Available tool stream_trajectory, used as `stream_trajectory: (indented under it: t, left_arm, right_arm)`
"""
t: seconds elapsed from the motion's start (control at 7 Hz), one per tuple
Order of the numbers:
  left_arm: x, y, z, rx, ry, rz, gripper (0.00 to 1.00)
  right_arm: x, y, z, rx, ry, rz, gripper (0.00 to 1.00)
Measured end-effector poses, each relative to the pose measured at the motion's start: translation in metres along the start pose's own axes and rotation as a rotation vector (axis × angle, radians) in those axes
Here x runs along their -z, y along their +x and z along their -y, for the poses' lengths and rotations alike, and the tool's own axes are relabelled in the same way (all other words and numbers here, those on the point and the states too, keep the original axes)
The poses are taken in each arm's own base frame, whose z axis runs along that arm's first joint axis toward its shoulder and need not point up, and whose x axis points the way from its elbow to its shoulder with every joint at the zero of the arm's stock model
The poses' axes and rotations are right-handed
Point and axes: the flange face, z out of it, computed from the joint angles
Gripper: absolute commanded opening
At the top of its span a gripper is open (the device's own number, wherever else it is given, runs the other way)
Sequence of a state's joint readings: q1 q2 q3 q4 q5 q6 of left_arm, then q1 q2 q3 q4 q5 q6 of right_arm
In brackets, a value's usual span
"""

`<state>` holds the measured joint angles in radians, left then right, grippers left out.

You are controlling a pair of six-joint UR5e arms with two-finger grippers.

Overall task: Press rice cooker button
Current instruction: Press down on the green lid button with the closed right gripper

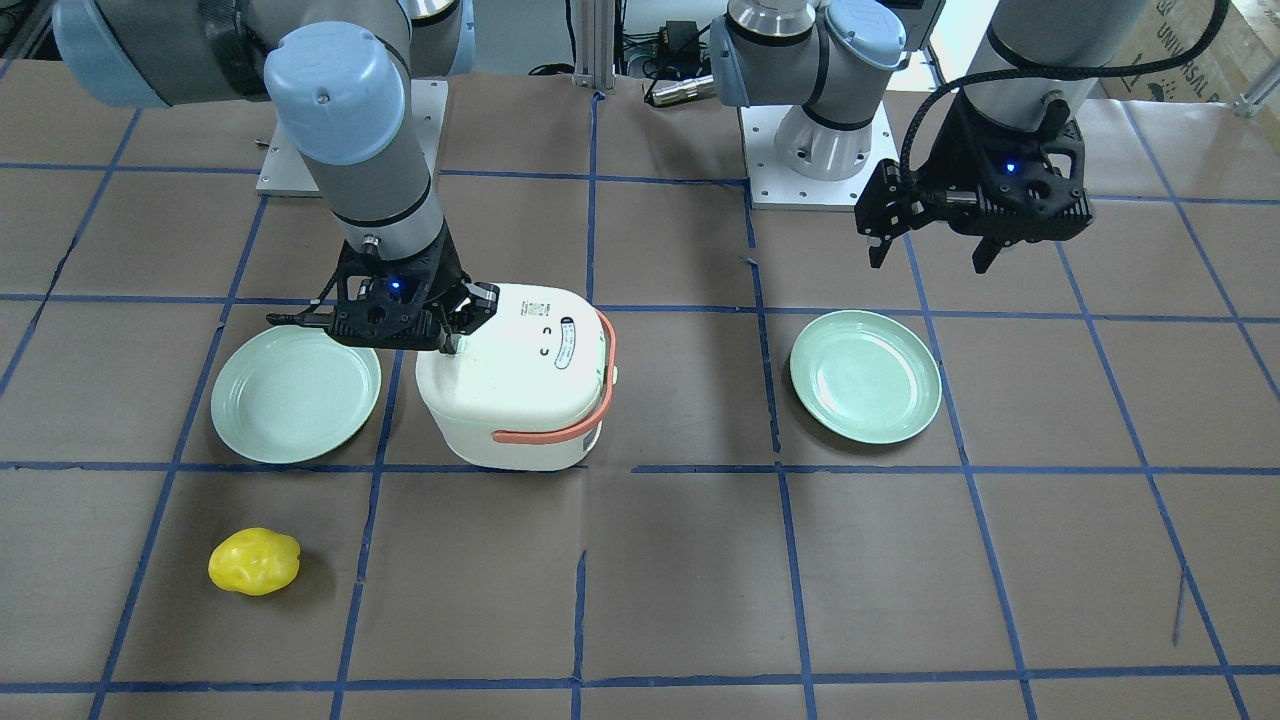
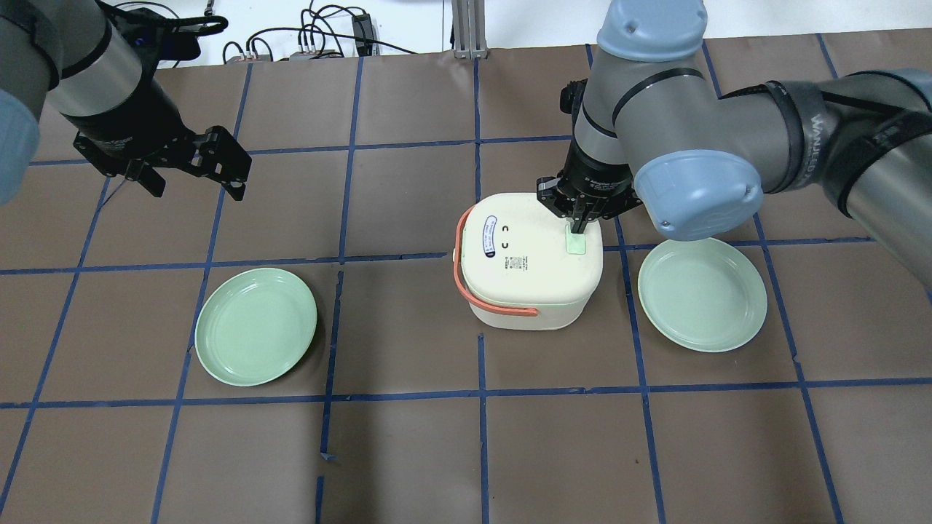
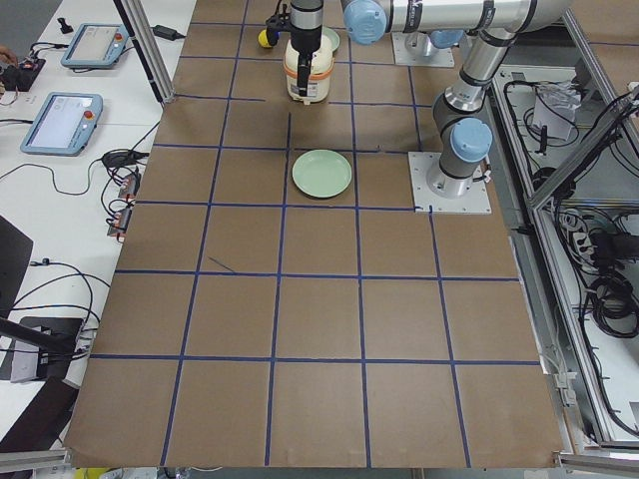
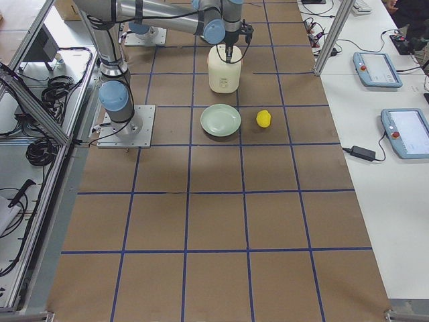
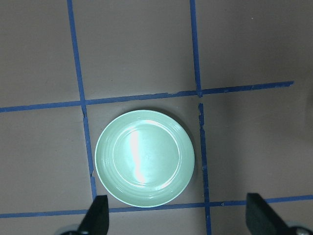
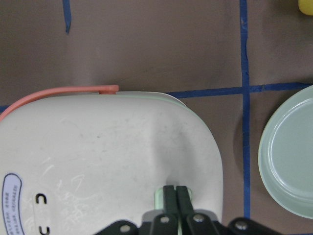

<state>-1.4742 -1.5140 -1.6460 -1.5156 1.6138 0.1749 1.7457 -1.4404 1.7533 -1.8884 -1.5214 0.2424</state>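
The white rice cooker (image 2: 531, 269) with an orange handle stands mid-table; it also shows in the front view (image 1: 530, 380) and the right wrist view (image 6: 98, 156). Its pale green button (image 2: 576, 244) sits at the lid's edge. My right gripper (image 2: 580, 227) is shut, fingers pointing down, with the tips resting on the button (image 6: 159, 198). In the right wrist view the closed gripper (image 6: 176, 188) covers most of the pad. My left gripper (image 2: 196, 185) is open and empty, hovering high over the table's left side, far from the cooker.
One pale green plate (image 2: 703, 293) lies right of the cooker, close under the right arm. A second plate (image 2: 256, 326) lies to the left, below the left gripper (image 5: 178, 218). A yellow fruit-like object (image 1: 254, 561) sits on the operators' side.
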Motion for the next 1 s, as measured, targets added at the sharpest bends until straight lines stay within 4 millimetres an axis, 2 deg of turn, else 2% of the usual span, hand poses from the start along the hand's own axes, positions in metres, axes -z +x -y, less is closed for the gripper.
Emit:
stream_trajectory:
  t: [1.0]
  left_arm:
    - [0.0, 0.0, 0.0, 0.0, 0.0, 0.0, 1.0]
  right_arm:
    - [-0.0016, -0.0006, -0.001, -0.007, -0.007, 0.0, 0.17]
